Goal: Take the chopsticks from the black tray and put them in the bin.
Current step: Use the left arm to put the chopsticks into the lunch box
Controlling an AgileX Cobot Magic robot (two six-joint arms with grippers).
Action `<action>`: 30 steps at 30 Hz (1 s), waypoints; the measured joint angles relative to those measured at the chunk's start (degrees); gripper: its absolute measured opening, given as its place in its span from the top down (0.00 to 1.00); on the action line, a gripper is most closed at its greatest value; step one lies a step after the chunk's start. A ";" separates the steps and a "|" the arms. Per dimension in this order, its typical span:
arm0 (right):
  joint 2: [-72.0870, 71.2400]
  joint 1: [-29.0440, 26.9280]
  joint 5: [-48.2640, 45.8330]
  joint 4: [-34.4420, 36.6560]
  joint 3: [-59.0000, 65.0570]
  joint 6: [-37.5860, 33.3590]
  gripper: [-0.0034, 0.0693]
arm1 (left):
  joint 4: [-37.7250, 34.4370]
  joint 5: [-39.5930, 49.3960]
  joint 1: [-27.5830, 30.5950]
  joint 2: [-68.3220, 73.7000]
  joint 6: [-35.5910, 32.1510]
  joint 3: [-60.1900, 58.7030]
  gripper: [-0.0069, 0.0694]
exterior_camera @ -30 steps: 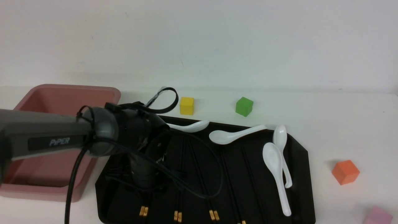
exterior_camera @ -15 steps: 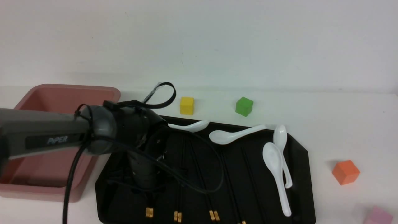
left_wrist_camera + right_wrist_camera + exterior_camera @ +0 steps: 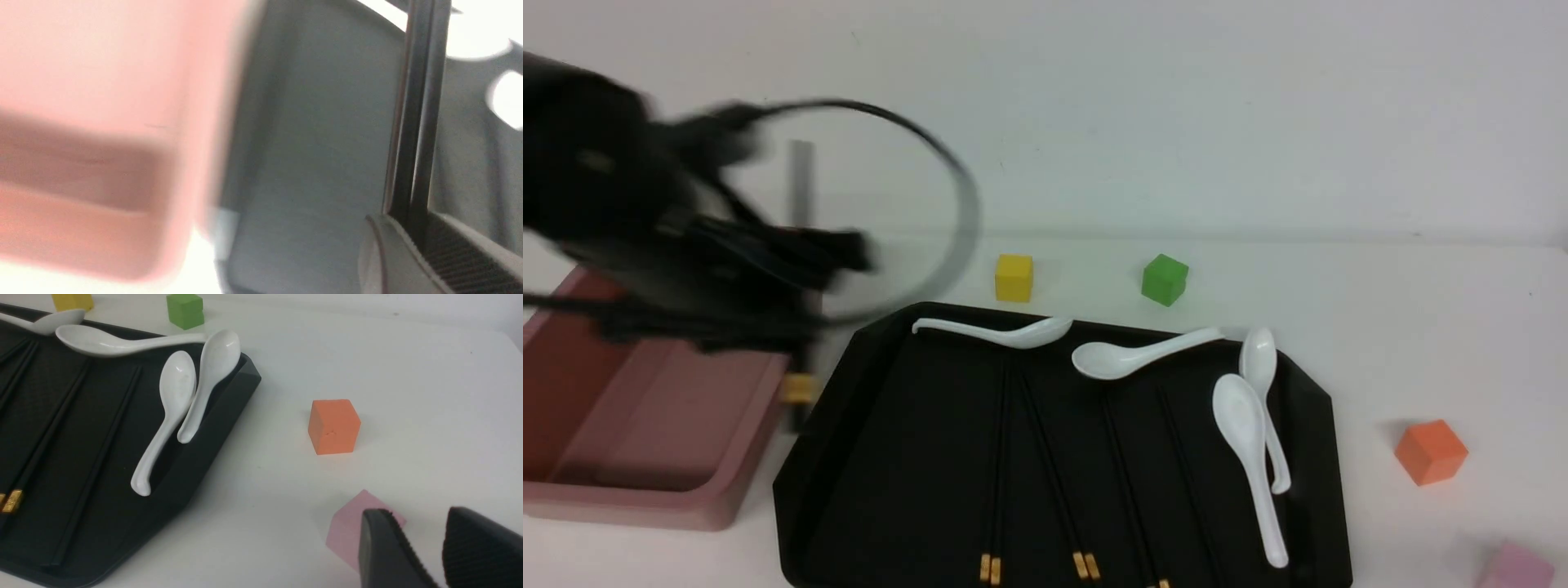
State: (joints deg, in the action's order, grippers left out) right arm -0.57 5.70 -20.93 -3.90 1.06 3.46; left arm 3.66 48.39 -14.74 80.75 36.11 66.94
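My left hand [image 3: 412,232] is clamped on one pair of chopsticks [image 3: 419,122]. In the front view that arm is only a blur, high over the table's left side. The pair hangs upright, gold-banded ends low, right at the bin's [image 3: 645,490] right rim, between bin and tray [image 3: 882,457]. I cannot tell whether it is over the bin. The bin sits by the table's left edge, with the tray just beside it along the near edge. More pairs [image 3: 1054,474] lie lengthwise on the tray, and four spoons [image 3: 1241,425] lie along its far and right sides. My right hand [image 3: 416,522] hovers with its fingers [image 3: 384,547] apart, near a pink cube [image 3: 347,531] toward the near right corner. An orange cube [image 3: 1429,451] lies right of the tray, and yellow [image 3: 1014,278] and green [image 3: 1164,279] cubes lie beyond it
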 joint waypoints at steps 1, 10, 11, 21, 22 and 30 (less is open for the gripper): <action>0.00 0.00 0.00 0.00 0.00 0.00 0.62 | -0.12 0.36 1.31 0.01 -0.26 0.00 0.77; 0.00 0.00 0.00 0.00 0.00 0.00 0.62 | -4.94 -3.49 22.78 7.60 -13.00 -0.13 0.77; 0.00 0.00 0.00 0.00 0.00 0.00 0.62 | -5.01 -3.94 23.36 8.39 -13.06 -0.17 0.77; 0.00 0.00 0.00 0.00 0.00 0.00 0.62 | -5.78 -12.66 24.58 17.12 -13.66 -0.17 0.60; 0.00 0.00 0.00 0.00 0.00 0.00 0.62 | -6.15 -12.70 24.58 17.36 -13.66 -0.17 0.57; 0.00 0.00 0.00 0.00 0.00 0.00 0.62 | -12.64 -11.02 24.58 13.71 -15.90 -0.17 0.57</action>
State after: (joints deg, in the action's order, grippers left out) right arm -0.57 5.70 -20.93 -3.90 1.06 3.46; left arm -8.99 37.37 9.84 94.46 20.22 66.77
